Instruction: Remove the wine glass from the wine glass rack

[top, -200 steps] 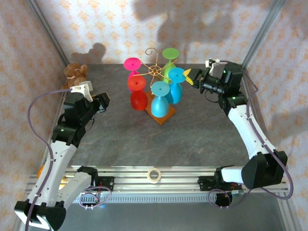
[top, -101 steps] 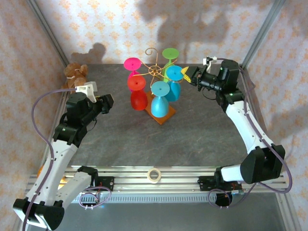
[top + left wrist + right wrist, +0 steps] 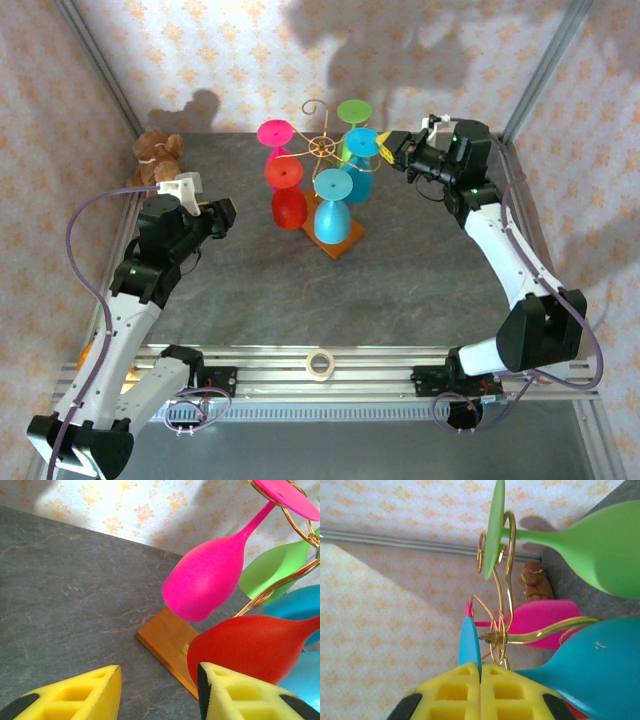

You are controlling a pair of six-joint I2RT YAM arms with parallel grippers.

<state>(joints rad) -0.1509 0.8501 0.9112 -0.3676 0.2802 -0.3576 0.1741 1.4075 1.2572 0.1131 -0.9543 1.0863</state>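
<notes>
The wine glass rack (image 3: 322, 147), a gold wire stand on a wooden base (image 3: 343, 245), holds several coloured glasses upside down. My right gripper (image 3: 385, 150) is at its right side, shut on the edge of the flat foot of a blue wine glass (image 3: 361, 140). In the right wrist view the yellow fingers (image 3: 445, 692) pinch that blue foot (image 3: 469, 645), and its bowl (image 3: 592, 662) hangs to the right beside the wire hub (image 3: 497, 635). My left gripper (image 3: 222, 215) stands open left of the rack. Its pads (image 3: 75, 695) are near the red glass (image 3: 250, 647) with nothing between them.
Pink (image 3: 274, 133), red (image 3: 286, 190), light blue (image 3: 332, 205) and green (image 3: 353, 111) glasses crowd the rack. A teddy bear (image 3: 158, 150) sits at the back left corner. A tape roll (image 3: 320, 364) lies on the front rail. Papered walls and metal posts close the cell.
My right gripper has moved left and back toward the rack's hub, carrying the blue glass's foot with it. The left gripper came slightly nearer the rack, then stayed.
</notes>
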